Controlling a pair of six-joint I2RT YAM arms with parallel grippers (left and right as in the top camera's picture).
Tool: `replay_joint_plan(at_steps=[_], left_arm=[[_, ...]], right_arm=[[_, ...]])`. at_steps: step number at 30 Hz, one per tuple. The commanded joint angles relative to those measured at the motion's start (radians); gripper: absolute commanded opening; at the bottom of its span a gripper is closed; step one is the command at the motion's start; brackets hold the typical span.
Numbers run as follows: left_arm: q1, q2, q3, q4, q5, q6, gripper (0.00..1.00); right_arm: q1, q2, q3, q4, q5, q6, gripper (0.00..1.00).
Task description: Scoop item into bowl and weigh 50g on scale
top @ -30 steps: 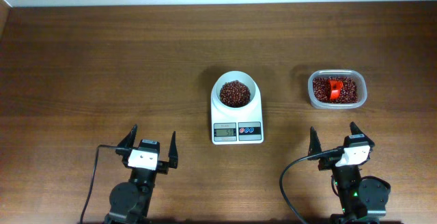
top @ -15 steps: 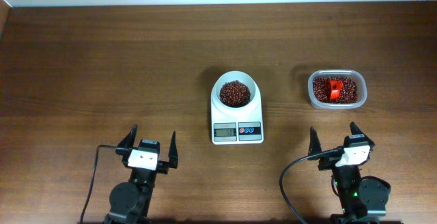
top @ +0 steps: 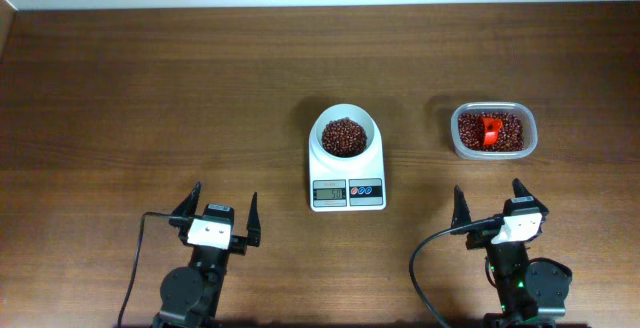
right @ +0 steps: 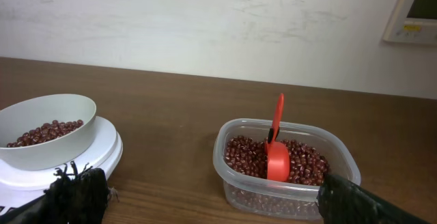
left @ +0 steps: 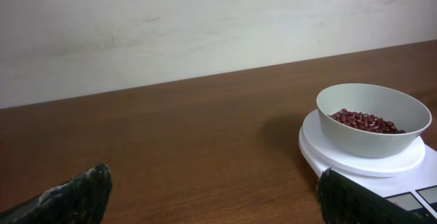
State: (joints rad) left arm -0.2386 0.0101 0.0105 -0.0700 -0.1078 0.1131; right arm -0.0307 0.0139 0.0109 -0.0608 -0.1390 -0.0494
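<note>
table [top: 150,88]: arms parked at near edge | scale [top: 348,194]: ahead, between the claws | container [top: 493,106]: dead ahead of right gripper [top: 490,203], well apart | bowl [top: 322,128]: on scale, beans [top: 343,136] inside | scoop [top: 489,131]: stuck in container, unheld | left gripper [top: 222,206] and right: both spread wide, empty | step: likely weight check, display unreadable | next: if short, right claw pinches scoop handle

One bowl [top: 345,111], one scale [top: 347,194], one clear container [top: 454,134], one red scoop [top: 490,133], two grippers [top: 224,191] [top: 488,186], many beans [top: 343,136].
</note>
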Motion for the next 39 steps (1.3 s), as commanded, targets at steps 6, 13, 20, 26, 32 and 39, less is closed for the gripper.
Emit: replay_joint_plan(at_steps=[6, 13, 20, 26, 32, 39], left_arm=[[0.006, -0.005, -0.002, -0.007, 0.014, 0.02, 0.99], [0.006, -0.005, -0.002, -0.007, 0.014, 0.02, 0.99], [0.006, -0.005, -0.002, -0.007, 0.014, 0.02, 0.99], [0.006, -0.005, -0.002, -0.007, 0.014, 0.02, 0.99], [0.006, -0.005, -0.002, -0.007, 0.014, 0.02, 0.99], [0.006, -0.005, -0.002, -0.007, 0.014, 0.02, 0.99]], right_arm=[[0.006, -0.008, -0.005, -0.007, 0.005, 0.002, 0.99], [0.006, -0.008, -0.005, -0.007, 0.005, 0.002, 0.99], [0.006, -0.008, -0.005, -0.007, 0.005, 0.002, 0.99], [0.006, -0.008, -0.005, -0.007, 0.005, 0.002, 0.99], [0.006, -0.008, -0.005, -0.007, 0.005, 0.002, 0.99], [0.006, -0.008, -0.005, -0.007, 0.005, 0.002, 0.99]])
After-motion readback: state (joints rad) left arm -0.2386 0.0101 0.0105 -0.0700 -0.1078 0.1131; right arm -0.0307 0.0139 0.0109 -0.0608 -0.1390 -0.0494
